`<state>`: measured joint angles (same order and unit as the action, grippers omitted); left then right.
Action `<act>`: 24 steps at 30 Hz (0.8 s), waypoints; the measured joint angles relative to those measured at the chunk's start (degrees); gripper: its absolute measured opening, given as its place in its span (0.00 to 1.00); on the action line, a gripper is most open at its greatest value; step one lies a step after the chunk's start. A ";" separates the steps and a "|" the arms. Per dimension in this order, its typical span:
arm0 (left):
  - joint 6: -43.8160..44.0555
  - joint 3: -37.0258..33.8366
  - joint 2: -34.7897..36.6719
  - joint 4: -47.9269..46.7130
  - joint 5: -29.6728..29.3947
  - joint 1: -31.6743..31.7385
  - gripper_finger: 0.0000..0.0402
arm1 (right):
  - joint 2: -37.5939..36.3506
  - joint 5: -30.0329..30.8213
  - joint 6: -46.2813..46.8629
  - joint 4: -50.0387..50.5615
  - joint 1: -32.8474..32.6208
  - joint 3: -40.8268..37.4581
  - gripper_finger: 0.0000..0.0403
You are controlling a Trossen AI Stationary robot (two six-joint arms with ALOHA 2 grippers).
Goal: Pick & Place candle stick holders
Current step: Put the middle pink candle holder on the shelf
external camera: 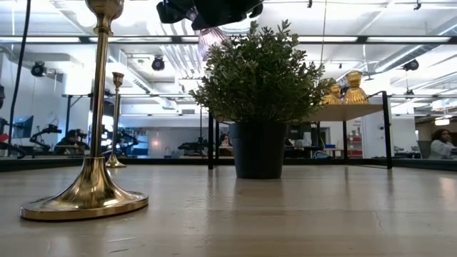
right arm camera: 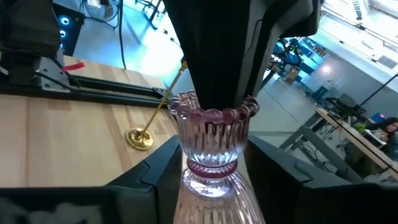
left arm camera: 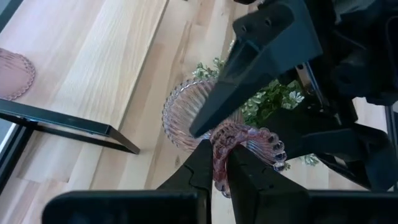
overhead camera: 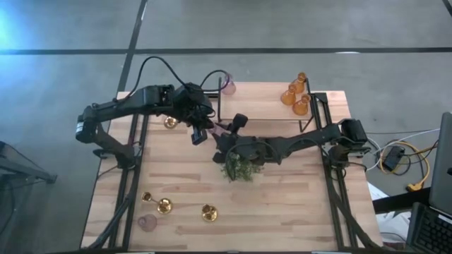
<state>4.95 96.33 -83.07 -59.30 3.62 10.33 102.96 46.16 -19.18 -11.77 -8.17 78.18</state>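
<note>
Nearest the front edge of the pale wooden table [overhead camera: 282,204], a tall shiny brass candle stick holder with a round base [external camera: 86,193] stands upright. A second brass one [overhead camera: 209,212] is close by, and a small pink glass holder [overhead camera: 147,223] sits near the front left corner.

At mid-table is a bushy green plant in a dark pot [external camera: 260,78]. Just above and behind it the two arms meet in the air. The left hand [left arm camera: 219,155] is closed tight, pinching the beaded rim of a ribbed pink glass candle stick holder [left arm camera: 186,115]. The right hand [right arm camera: 211,174] is parted, its fingers [right arm camera: 155,180] either side of that holder's waist, just beside the glass, with no firm grip visible.

A third brass holder [overhead camera: 169,123] stands farther back on the left. At the far right, three amber bottle-shaped glass holders [overhead camera: 296,95] cluster on a raised wooden shelf with black legs [external camera: 350,112]. Another pink glass holder [overhead camera: 227,86] is at the far edge.
</note>
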 joint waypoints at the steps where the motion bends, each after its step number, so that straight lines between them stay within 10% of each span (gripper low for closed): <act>1: 0.00 0.00 0.00 0.20 -0.02 0.00 0.07 | 0.00 -0.11 0.02 0.00 0.11 0.00 0.37; 11: -2.65 0.00 -0.02 0.38 -0.39 0.07 0.08 | -0.03 0.30 -0.21 0.44 0.31 0.03 0.27; 24: -9.33 -3.87 2.94 10.61 -11.92 -0.32 0.57 | -7.41 0.32 7.42 11.23 1.36 -2.47 0.27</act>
<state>-4.38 92.46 -80.13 -48.68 -8.31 10.01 95.55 46.48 -11.76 -0.54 -6.81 75.71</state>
